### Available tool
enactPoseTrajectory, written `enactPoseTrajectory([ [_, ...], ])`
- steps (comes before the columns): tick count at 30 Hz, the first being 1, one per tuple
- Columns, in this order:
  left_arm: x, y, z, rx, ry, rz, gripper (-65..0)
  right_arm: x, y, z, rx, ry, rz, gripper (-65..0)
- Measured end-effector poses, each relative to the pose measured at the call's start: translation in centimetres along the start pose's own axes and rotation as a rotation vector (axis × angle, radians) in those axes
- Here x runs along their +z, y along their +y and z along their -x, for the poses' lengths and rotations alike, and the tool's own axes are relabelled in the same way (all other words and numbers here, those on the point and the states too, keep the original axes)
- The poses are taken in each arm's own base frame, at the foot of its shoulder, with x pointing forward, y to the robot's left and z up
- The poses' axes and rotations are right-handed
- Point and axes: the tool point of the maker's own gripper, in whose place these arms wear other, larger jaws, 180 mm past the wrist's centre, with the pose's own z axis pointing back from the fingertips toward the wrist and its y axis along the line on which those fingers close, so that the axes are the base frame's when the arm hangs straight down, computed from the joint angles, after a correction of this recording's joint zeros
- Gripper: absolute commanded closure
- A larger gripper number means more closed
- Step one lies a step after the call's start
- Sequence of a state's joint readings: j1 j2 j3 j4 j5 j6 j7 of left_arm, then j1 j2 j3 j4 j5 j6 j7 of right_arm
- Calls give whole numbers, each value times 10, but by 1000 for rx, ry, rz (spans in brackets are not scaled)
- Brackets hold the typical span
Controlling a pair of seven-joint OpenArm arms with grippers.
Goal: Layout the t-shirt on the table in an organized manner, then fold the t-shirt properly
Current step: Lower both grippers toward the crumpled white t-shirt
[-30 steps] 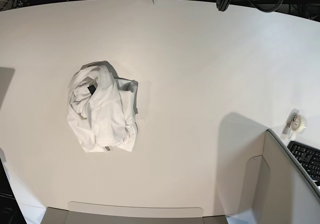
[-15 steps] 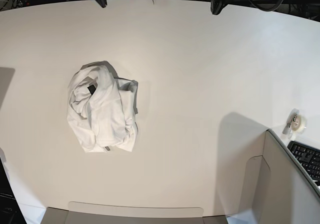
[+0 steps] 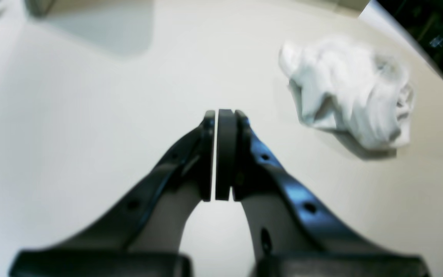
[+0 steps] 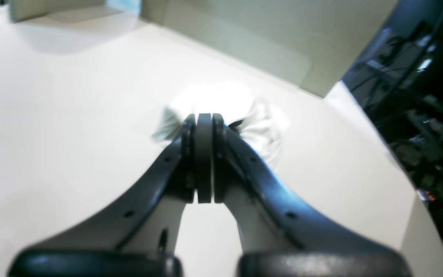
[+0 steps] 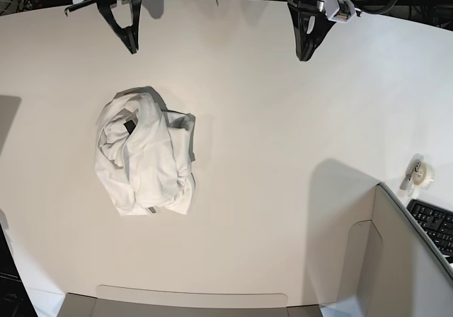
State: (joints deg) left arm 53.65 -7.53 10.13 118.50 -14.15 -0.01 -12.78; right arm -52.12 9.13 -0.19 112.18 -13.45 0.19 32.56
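**Both pincers closed, shirt still in a heap**

Pincers first: the left gripper (image 3: 221, 154) has its jaws pressed together on nothing, poised over bare table (image 3: 71, 134), and the right gripper (image 4: 203, 157) is likewise closed and empty. In the base view both sit at the far edge of the table, the right gripper (image 5: 129, 39) above the shirt's side and the left gripper (image 5: 306, 48) well off toward the other side.

Beyond them lies the t-shirt (image 5: 145, 154), a crumpled white bundle resting on the table, well apart from either arm. Its small dark neck label (image 5: 131, 126) shows near the top of the heap; no print is visible. From the right wrist view the t-shirt (image 4: 260, 123) sits just past the fingertips; from the left wrist view the t-shirt (image 3: 352, 92) lies off to one side.

Nothing is laid out yet. The risk, as I judge it, is in the first grab: the layers are tangled, so a pinch could catch several folds at once and lift the whole bundle instead of one edge. Closed jaws would also merely push the cloth.

Farther off, a roll of tape (image 5: 422, 173) and a keyboard (image 5: 433, 226) sit by the corner.
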Motion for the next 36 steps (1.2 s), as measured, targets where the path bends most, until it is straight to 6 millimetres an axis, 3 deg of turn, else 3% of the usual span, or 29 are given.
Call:
enactPoseTrajectory([
  [5, -20, -3, 19, -11, 130, 21, 0, -24, -13, -9, 32, -77, 32, 0],
  [9, -36, -3, 36, -29, 258, 37, 0, -45, -27, -2, 51, -16, 71, 0],
  [12, -44, -3, 48, -45, 352, 45, 0, -60, -50, -5, 15, -8, 146, 0],
  [15, -53, -11, 52, -58, 399, 75, 0, -67, -80, 7, -66, 43, 228, 0],
  [18, -62, -34, 48, -137, 392, 206, -30, -65, -119, 17, -143, 77, 348, 0],
  [21, -67, -58, 44, -240, 380, 354, -81, -58, -136, 22, -210, 91, 407, 0],
  [27, -77, -102, 33, -370, 327, 561, -149, -57, -142, 21, -195, 88, 414, -7],
  [31, -81, -123, 24, -396, 288, 633, -180, -57, -142, 21, -195, 86, 415, -124],
  [36, -68, -154, 24, -496, 270, 845, -213, -69, -147, 12, -198, 42, 425, -141],
])
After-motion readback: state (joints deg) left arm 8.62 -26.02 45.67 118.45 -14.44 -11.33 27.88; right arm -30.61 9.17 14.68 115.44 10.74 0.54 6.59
